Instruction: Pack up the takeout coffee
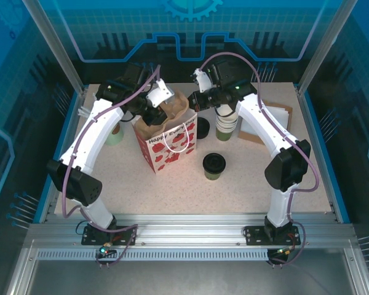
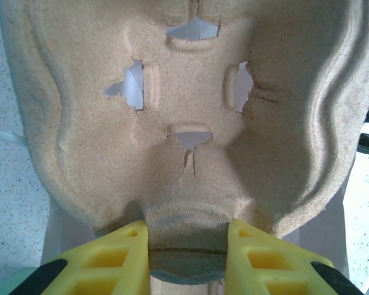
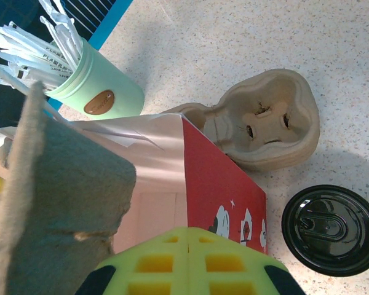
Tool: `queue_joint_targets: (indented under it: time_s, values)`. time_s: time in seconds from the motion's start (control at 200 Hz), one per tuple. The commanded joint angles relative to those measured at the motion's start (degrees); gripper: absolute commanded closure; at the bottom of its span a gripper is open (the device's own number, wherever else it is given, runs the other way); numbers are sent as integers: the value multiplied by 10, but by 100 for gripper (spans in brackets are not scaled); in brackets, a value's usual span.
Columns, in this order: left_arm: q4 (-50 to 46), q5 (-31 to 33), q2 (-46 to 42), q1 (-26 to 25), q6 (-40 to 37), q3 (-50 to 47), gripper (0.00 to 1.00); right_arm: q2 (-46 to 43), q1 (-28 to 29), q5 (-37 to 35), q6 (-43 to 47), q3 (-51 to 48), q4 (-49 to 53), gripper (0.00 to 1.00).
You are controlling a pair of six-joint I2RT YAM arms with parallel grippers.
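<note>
The takeout coffee (image 1: 214, 166) stands upright on the table (image 1: 246, 184) with its black lid on. It is just off the front right corner of the red-and-white paper bag (image 1: 166, 144), on the side nearer the arm bases. No tool touches it, and both work farther back, up at the bag's mouth, well apart from the cup.

The left tool (image 2: 187, 246) pinches the rim of a pulp cup carrier (image 2: 184, 123) between its yellow fingers (image 2: 123, 258). From above, that carrier hangs over the open top of the bag.

The right tool (image 3: 187, 261) is pressed together with nothing between its fingers, and it sits close above the bag's back right corner. Its camera looks past the bag to a pale green cup of white sticks (image 3: 101, 92) and a second pulp carrier (image 3: 264, 123) lying on the table. A round black lid (image 3: 331, 228) lies beside the bag's red side. It is not the coffee's own lid, which is still on the cup.

A stack of lidless green cups (image 1: 226, 123) stands behind the coffee, to the right of the bag.
</note>
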State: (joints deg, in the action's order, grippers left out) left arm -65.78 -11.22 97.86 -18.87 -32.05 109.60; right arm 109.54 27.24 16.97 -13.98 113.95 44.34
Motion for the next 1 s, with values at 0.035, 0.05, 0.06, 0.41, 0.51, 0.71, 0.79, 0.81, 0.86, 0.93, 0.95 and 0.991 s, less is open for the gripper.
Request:
queue_joint_targets:
  time_s: [0.035,0.05,0.06,0.41,0.51,0.71,0.79,0.81,0.86,0.93,0.95,0.991]
  values:
    - [-29,14,20,-3,-15,-6,72,3,-9,3,-2,-2,-5,100]
    - [-29,13,21,-4,-14,-6,72,3,-9,3,-2,-2,-6,100]
    - [-30,12,21,-4,-14,-6,72,3,-9,2,-2,-2,-6,100]
    - [-40,31,42,-15,-9,7,71,3,-9,1,-3,0,-7,100]
    - [-45,38,46,-15,-9,6,71,3,-9,0,-3,1,-7,100]
    - [-45,44,53,-16,-7,2,71,5,-8,2,-4,5,-7,100]
    - [-49,44,60,-18,-8,5,71,6,-7,1,-3,5,-8,100]
    - [-50,44,62,-19,-8,6,71,6,-7,1,-3,5,-7,100]
    - [-51,45,64,-19,-9,6,71,6,-6,-1,-4,5,-7,100]
    - [-53,44,65,-20,-8,5,71,6,-7,-2,-4,6,-7,100]
    - [-53,44,64,-21,-8,4,71,6,-6,-3,-3,6,-7,100]
    - [-53,42,63,-21,-8,3,71,6,-6,-3,-3,7,-7,100]
